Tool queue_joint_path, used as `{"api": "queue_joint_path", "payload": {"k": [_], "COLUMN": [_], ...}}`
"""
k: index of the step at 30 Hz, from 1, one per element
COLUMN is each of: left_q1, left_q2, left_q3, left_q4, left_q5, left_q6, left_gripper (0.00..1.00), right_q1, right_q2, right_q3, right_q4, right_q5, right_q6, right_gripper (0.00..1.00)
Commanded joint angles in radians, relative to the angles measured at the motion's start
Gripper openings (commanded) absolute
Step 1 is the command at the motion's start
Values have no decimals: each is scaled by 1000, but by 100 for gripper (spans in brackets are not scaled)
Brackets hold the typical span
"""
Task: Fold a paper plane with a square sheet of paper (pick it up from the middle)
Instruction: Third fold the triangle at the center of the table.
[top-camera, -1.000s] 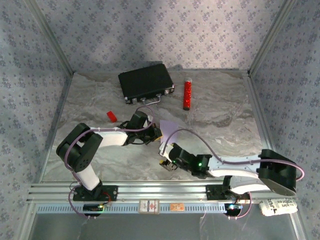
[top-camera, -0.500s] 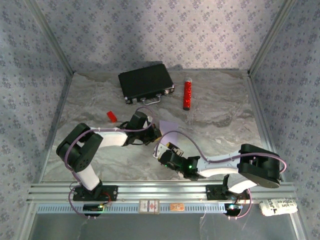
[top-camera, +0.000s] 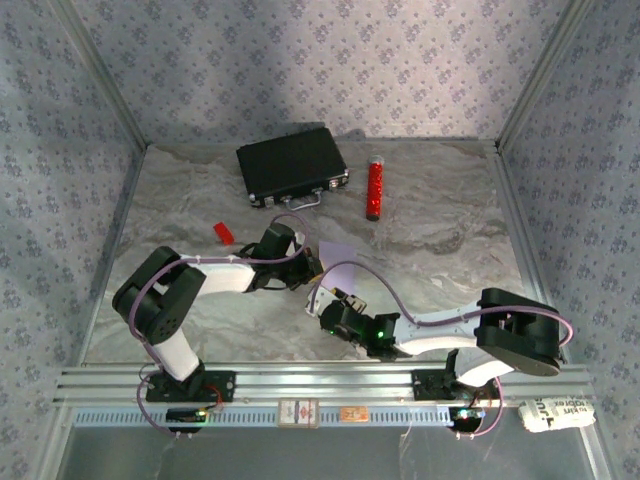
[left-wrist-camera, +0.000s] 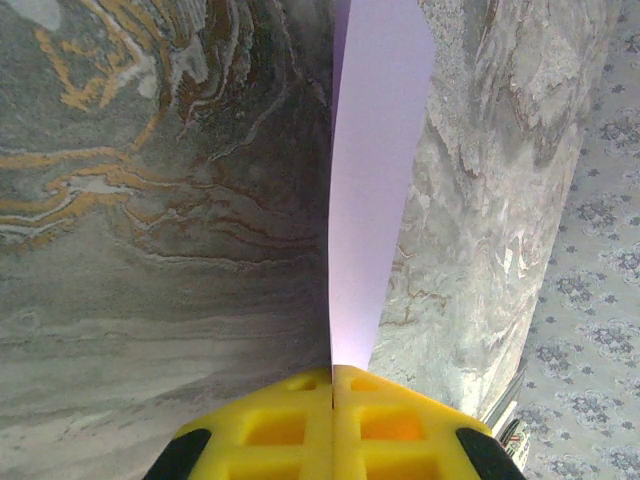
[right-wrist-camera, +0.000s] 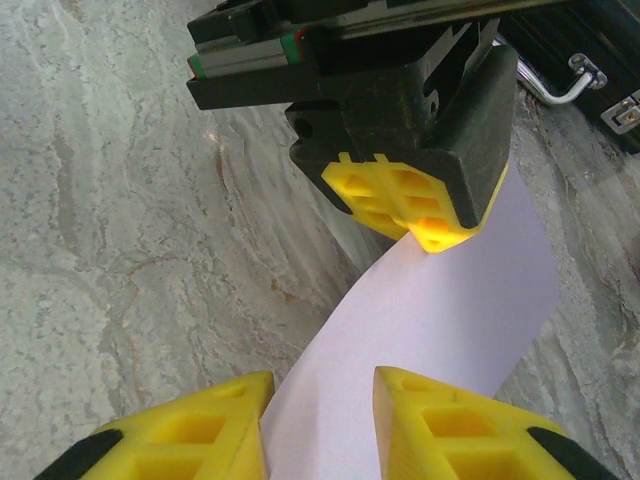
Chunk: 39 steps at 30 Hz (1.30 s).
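Note:
The square sheet of paper (left-wrist-camera: 375, 200) is a pale lilac strip curving up off the marble table, seen small between the arms in the top view (top-camera: 337, 260). My left gripper (left-wrist-camera: 332, 372) is shut on one edge of it, yellow pads pressed together with the sheet pinched between them. My right gripper (right-wrist-camera: 320, 400) sits at the sheet's opposite end (right-wrist-camera: 440, 300), its yellow fingers apart, with the paper lying in the gap. In the right wrist view the left gripper (right-wrist-camera: 420, 215) hangs just beyond, about a hand's width away. From above, the grippers (top-camera: 305, 265) (top-camera: 325, 308) nearly meet at table centre.
A black case (top-camera: 292, 165) lies at the back, with a red cylinder (top-camera: 375, 188) to its right. A small red block (top-camera: 223, 232) rests behind the left arm. Metal frame rails (top-camera: 300, 380) border the table's near edge.
The right arm has shifted slightly at the paper's near end, and its jaws have narrowed around the sheet. The left gripper has kept its hold and place.

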Motion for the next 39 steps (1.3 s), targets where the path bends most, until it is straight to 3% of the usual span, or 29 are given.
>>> {"api": "queue_joint_path", "payload": {"k": [1, 14, 26, 29, 31, 34, 39], "left_q1": [5, 5, 6, 8, 15, 26, 60], "left_q2": [-39, -39, -43, -53, -70, -114, -198], "left_q3": [-11, -10, -8, -7, -3, -6, -7], "left_q4": [7, 4, -2, -16, -55, -119, -229], "left_q5": [-7, -8, -10, -15, -25, -60, -110], "left_q6": [-10, -9, -7, -1, 18, 44, 93], "left_gripper": [3, 3, 4, 12, 29, 43, 48], "right_q1": [6, 4, -22, -44, -62, -100, -200], "right_q2": [-8, -3, -10, -22, -34, -56, -96], "right_q3": [-10, -6, 7, 7, 2, -6, -14], "right_q4": [-10, -18, -45, -55, -57, -52, -57], "right_q5": [28, 23, 0, -52, -95, -212, -489], "right_q6": [25, 29, 76, 111, 141, 172, 239], "right_gripper": [30, 29, 11, 6, 5, 4, 4]}}
